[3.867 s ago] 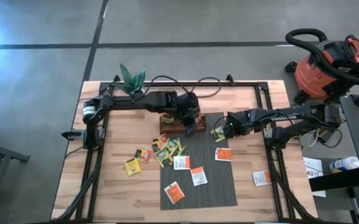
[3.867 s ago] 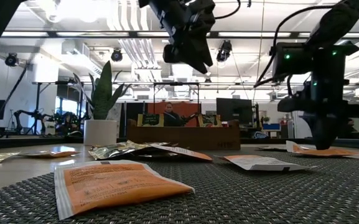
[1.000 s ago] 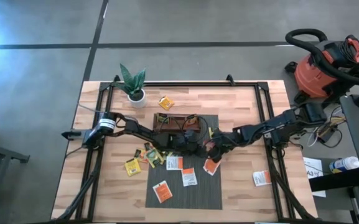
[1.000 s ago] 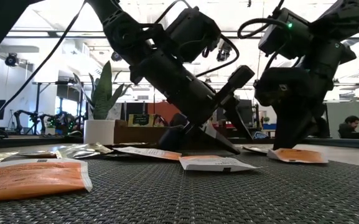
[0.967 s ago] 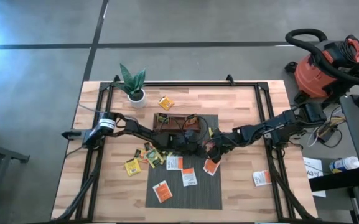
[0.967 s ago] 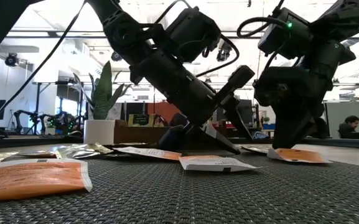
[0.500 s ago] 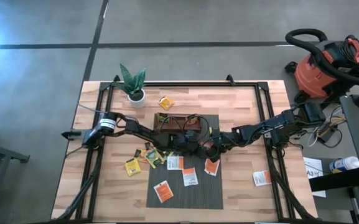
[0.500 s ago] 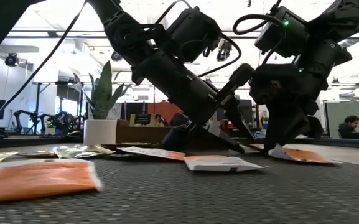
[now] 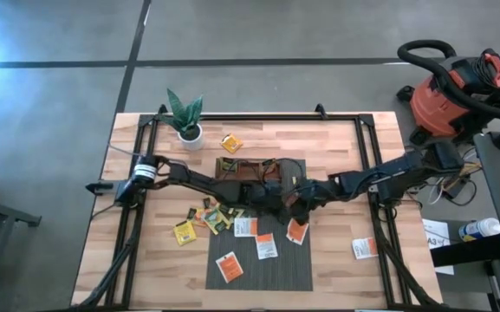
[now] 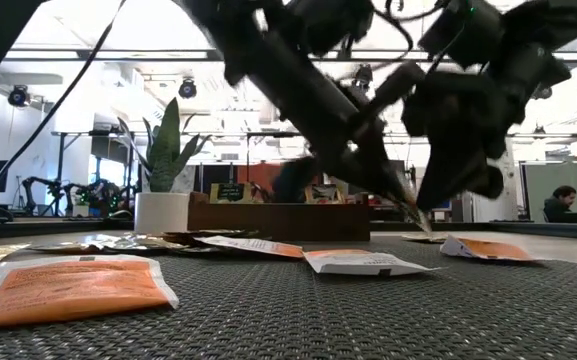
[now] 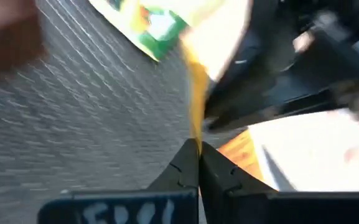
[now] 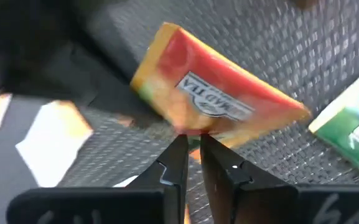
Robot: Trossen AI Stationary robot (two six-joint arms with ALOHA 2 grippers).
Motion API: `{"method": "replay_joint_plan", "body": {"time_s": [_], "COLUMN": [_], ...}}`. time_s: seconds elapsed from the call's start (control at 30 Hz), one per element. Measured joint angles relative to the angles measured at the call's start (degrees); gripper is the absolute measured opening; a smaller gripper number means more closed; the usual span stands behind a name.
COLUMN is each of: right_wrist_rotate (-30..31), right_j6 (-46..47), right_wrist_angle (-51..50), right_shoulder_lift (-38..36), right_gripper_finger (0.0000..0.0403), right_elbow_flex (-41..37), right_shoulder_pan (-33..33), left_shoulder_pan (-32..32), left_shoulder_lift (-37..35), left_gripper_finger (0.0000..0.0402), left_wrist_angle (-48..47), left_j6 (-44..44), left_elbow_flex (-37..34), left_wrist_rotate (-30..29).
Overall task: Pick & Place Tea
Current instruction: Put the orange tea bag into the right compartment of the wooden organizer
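Wooden slatted table top (image 9: 336,156) under a black frame, grey concrete floor around it, red shop vacuum (image 9: 453,91) off the right corner.

Left gripper (image 11: 198,155): over the middle of the dark grey woven mat (image 9: 258,277), fingers pressed together on the edge of a thin yellow sachet (image 11: 195,99) that stands up from the tips. In the high view this gripper (image 9: 277,206) sits just beside the right one.

Right gripper (image 12: 191,146): fingers closed on the lower edge of a yellow-and-red tea sachet (image 12: 216,102), lifted off the mat and tilted. In the low view both arms meet above the mat, blurred.

Tea on the mat: white-and-orange square sachets (image 9: 266,246), another (image 9: 227,266) nearer the front edge, one (image 9: 297,231) below the grippers.

Tea partly or wholly off the mat: cluster of yellow and green sachets (image 9: 204,218) across the mat's left edge; one white-and-orange sachet (image 9: 364,249) well apart at right; one yellow sachet (image 9: 230,143) near the back.

Other: long brown wooden compartment tray (image 9: 245,166) behind the grippers; green potted plant in white pot (image 9: 185,117) at back left.
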Motion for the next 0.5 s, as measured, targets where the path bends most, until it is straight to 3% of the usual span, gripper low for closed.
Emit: {"method": "replay_joint_plan", "body": {"time_s": [0.23,0.4,0.5], "right_wrist_rotate": [2.3,10.6,11.5], "right_j6": [-6.8,-9.9,-10.6], "right_wrist_angle": [-2.4,-2.2,-2.0], "right_shoulder_lift": [-13.4,-21.5,-24.6], "right_gripper_finger": [0.0043,0.0043,0.0043], "right_elbow_flex": [0.0,0.0,-0.1], "right_shoulder_pan": [0.0,0.0,-0.1], "left_shoulder_pan": [0.5,2.5,3.2], "left_shoulder_lift": [-8.4,-17.7,-24.6], "left_gripper_finger": [0.0001,0.0,0.0], "left_wrist_angle": [-19.0,-18.3,-11.9], "left_j6": [6.6,-0.6,-5.7], "left_elbow_flex": [3.0,-0.9,-4.9], "left_wrist_rotate": [-9.3,-8.2,-11.0]}}
